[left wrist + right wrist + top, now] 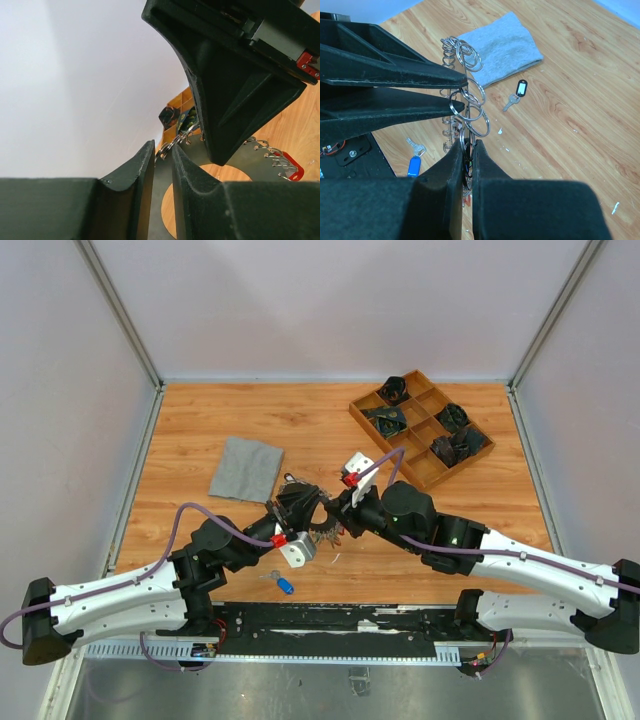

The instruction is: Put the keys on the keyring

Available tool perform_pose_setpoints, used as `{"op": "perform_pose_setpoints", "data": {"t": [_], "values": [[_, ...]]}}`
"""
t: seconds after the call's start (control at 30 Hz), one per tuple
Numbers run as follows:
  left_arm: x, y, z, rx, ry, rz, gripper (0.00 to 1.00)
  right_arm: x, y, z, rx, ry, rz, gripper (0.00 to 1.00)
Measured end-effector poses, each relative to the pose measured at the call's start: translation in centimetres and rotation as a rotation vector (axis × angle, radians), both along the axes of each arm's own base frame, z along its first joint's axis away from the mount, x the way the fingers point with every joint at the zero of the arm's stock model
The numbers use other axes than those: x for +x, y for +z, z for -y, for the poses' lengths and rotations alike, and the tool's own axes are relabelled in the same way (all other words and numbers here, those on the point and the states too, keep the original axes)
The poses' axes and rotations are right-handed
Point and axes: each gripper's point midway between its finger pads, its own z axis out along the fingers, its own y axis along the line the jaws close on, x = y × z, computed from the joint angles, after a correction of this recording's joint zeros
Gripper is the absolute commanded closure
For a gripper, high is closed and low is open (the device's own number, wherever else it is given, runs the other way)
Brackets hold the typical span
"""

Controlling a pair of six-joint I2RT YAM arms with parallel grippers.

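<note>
Both grippers meet over the middle of the table with the keyring [322, 526] hanging between them, a bunch of wire rings and silver keys. My right gripper [468, 144] is shut on thin rings of the keyring [470, 107]. My left gripper [162, 147] has its jaws a narrow gap apart, their tips close to small rings [175, 142] at the bunch's edge. The left fingers [420, 75] reach in from the left in the right wrist view. Loose keys lie on the wood: one with a blue tag [285, 586] [414, 164] and one with a black tag [519, 91]. A red tag [291, 167] hangs on the bunch.
A grey cloth square [245, 468] [500, 45] lies left of centre. A wooden compartment tray [420, 425] holding dark items stands at the back right. White walls close off the table's sides and back.
</note>
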Motion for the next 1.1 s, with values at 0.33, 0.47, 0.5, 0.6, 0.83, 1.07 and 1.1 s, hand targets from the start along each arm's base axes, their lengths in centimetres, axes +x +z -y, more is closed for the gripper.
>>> {"op": "perform_pose_setpoints", "data": {"t": [0.33,0.47,0.5,0.6,0.83,1.07,1.1], "values": [[0.0,-0.1,0.0,0.002,-0.002,-0.002,0.73,0.0,-0.1,0.0,-0.001,0.001,-0.001,0.99],[-0.2,-0.4,0.0,0.01,-0.009,-0.017,0.66,0.0,-0.1,0.0,-0.001,0.002,-0.001,0.99],[-0.2,-0.5,-0.1,0.011,-0.01,-0.021,0.66,0.0,-0.1,0.0,-0.002,0.002,-0.001,0.99],[-0.5,-0.5,-0.4,0.003,-0.016,-0.042,0.65,0.0,0.0,0.0,-0.004,0.004,0.003,0.99],[-1.6,1.8,-2.0,-0.121,-0.04,-0.122,0.63,-0.2,0.4,0.4,-0.007,0.036,0.072,0.99],[-2.7,2.9,-3.4,-0.192,-0.07,-0.186,0.54,-1.0,-0.1,1.1,-0.048,0.133,0.201,0.99],[-2.8,2.9,-3.4,-0.186,-0.073,-0.196,0.54,-1.2,-0.1,1.2,-0.056,0.149,0.223,0.99]]}}
